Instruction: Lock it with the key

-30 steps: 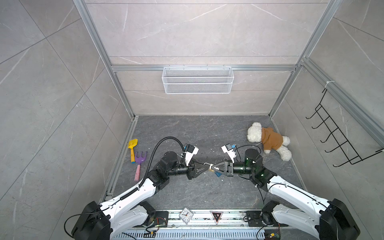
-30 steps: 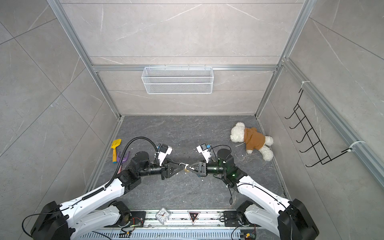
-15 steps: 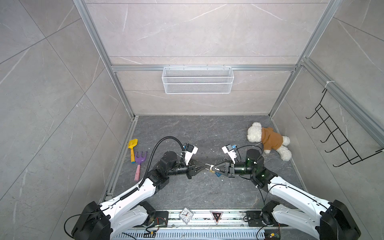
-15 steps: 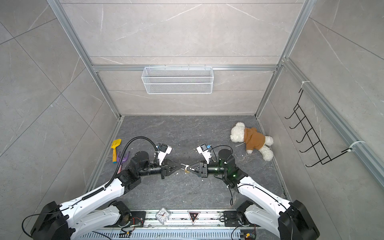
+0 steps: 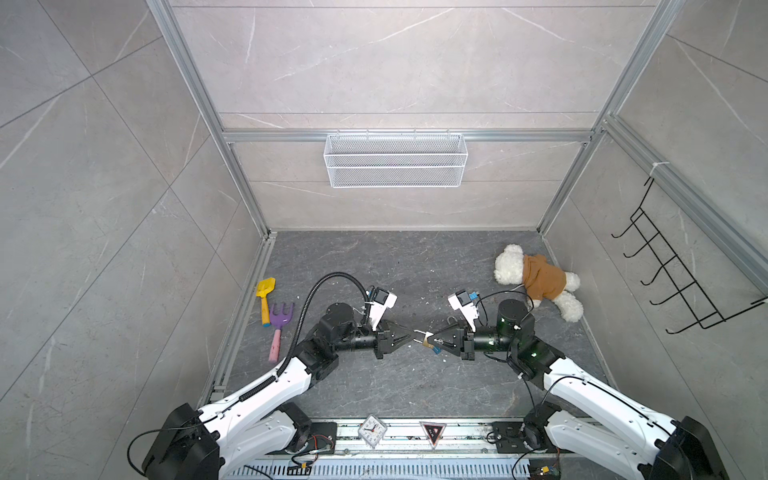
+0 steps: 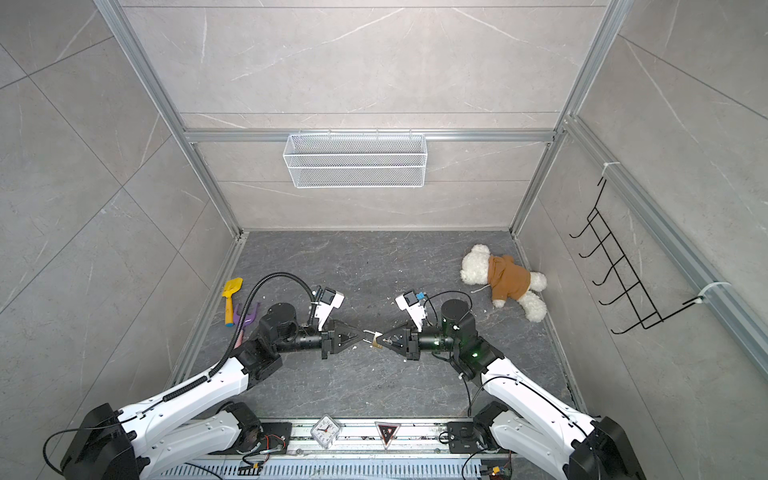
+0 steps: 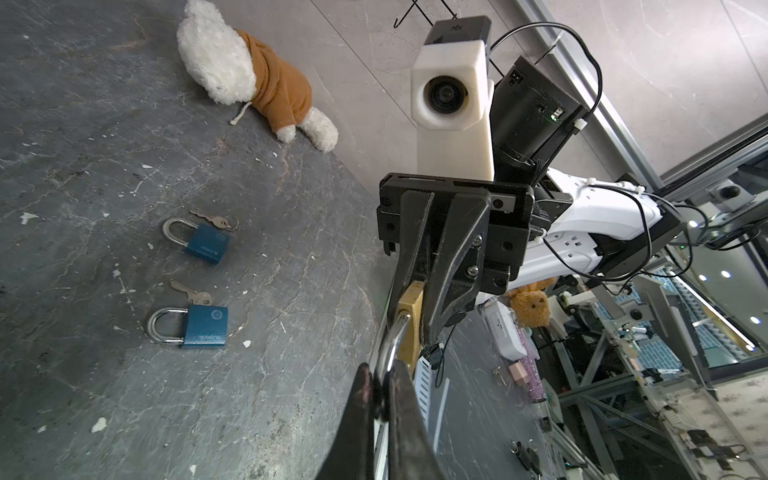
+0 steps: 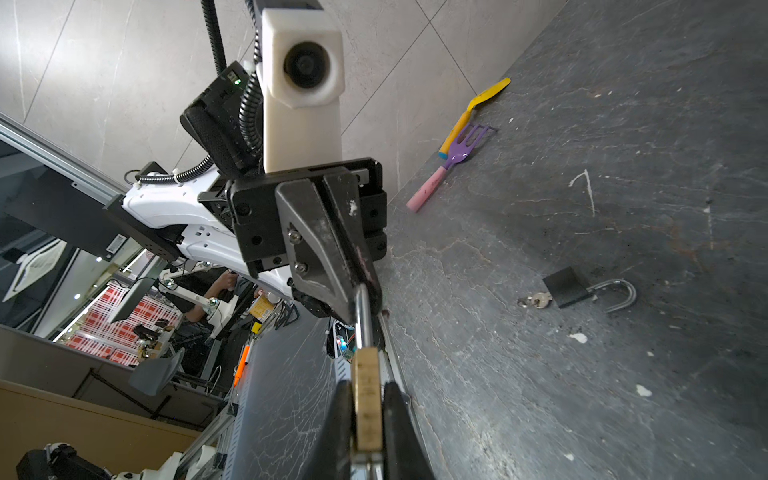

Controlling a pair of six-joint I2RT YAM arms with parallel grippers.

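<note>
Left gripper (image 5: 412,333) closed on steel shackle (image 7: 390,347); right gripper (image 5: 433,337) clamped on brass padlock (image 8: 366,399) body, lock held between them above grey floor (image 5: 374,257); blue padlocks (image 7: 205,330) nearby

No text can be read for sure. One blue padlock (image 7: 206,245) and the second blue padlock (image 7: 205,326) carry white print, too small to make out; the second also has a round emblem. The edge of the brass padlock (image 8: 365,399) gives nothing legible. At 6 o'clock of the floor in both top views stands a small clock (image 5: 372,430) with tiny numerals. At its 3 o'clock is a triangle sign (image 5: 433,432), its mark unclear.
</note>
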